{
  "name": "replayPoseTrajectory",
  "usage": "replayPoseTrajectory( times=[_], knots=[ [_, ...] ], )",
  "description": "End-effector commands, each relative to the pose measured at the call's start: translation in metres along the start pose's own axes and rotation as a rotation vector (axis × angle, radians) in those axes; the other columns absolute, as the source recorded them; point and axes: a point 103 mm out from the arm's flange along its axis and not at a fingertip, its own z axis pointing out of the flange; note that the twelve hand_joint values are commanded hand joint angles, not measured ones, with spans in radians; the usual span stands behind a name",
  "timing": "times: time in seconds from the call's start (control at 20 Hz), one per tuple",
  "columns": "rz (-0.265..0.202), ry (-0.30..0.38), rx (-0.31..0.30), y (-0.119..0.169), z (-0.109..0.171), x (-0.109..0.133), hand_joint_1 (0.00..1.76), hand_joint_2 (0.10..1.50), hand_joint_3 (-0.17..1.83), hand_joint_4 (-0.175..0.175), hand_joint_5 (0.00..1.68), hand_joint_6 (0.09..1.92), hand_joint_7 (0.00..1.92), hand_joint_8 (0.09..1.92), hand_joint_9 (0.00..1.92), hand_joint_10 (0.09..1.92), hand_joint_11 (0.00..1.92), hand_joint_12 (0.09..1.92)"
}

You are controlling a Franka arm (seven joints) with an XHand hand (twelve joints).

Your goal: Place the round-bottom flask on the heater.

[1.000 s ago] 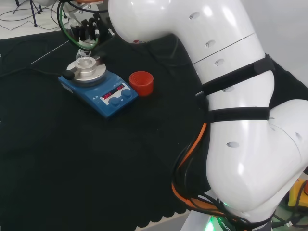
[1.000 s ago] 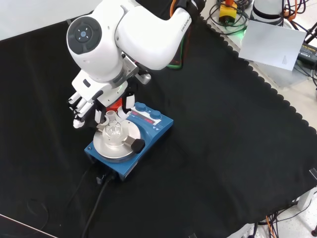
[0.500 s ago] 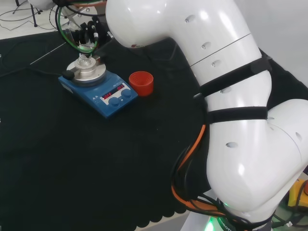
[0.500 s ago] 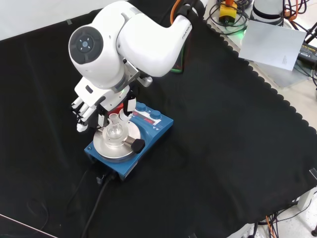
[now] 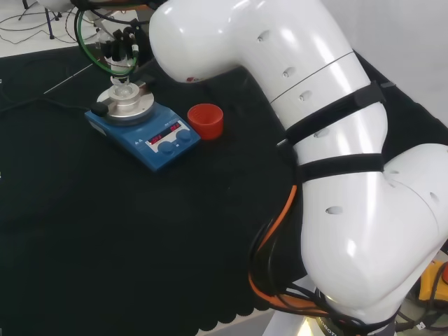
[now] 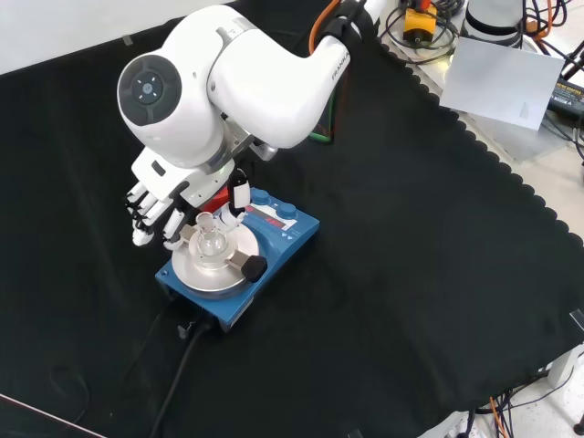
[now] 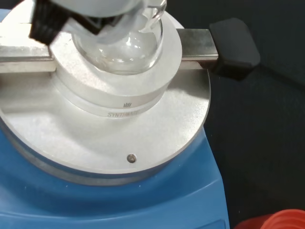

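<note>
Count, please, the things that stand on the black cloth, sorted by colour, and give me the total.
Blue: 1, the heater
Clear glass: 1, the round-bottom flask, seated on the heater's metal block
Red: 1, the ribbed ring stand, beside the heater
Total: 3

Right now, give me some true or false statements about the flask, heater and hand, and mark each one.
1. The flask sits on the heater's round metal block. True.
2. The hand is curled round the flask. False: its fingers are relaxed, off the flask.
3. A red stand sits beside the heater in the head view. True.
4. The flask lies on the cloth. False: it is on the heater.
</note>
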Motion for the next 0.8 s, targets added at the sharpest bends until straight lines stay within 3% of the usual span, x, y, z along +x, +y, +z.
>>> replayPoseTrajectory(
  times=[0.05,0.7,0.8],
  knots=[
    [-0.015,-0.003,0.041,-0.005,0.004,0.001,0.93,0.54,0.62,0.016,0.45,0.40,0.03,0.53,0.14,0.69,0.00,1.08],
    [0.017,0.055,-0.010,-0.043,-0.013,-0.022,0.84,0.56,0.54,0.017,0.44,0.25,0.02,0.52,0.12,0.69,0.00,1.04],
    [0.021,0.078,-0.022,-0.056,-0.014,-0.036,0.84,0.56,0.54,0.017,0.43,0.25,0.02,0.52,0.12,0.69,0.00,1.04]
  ],
)
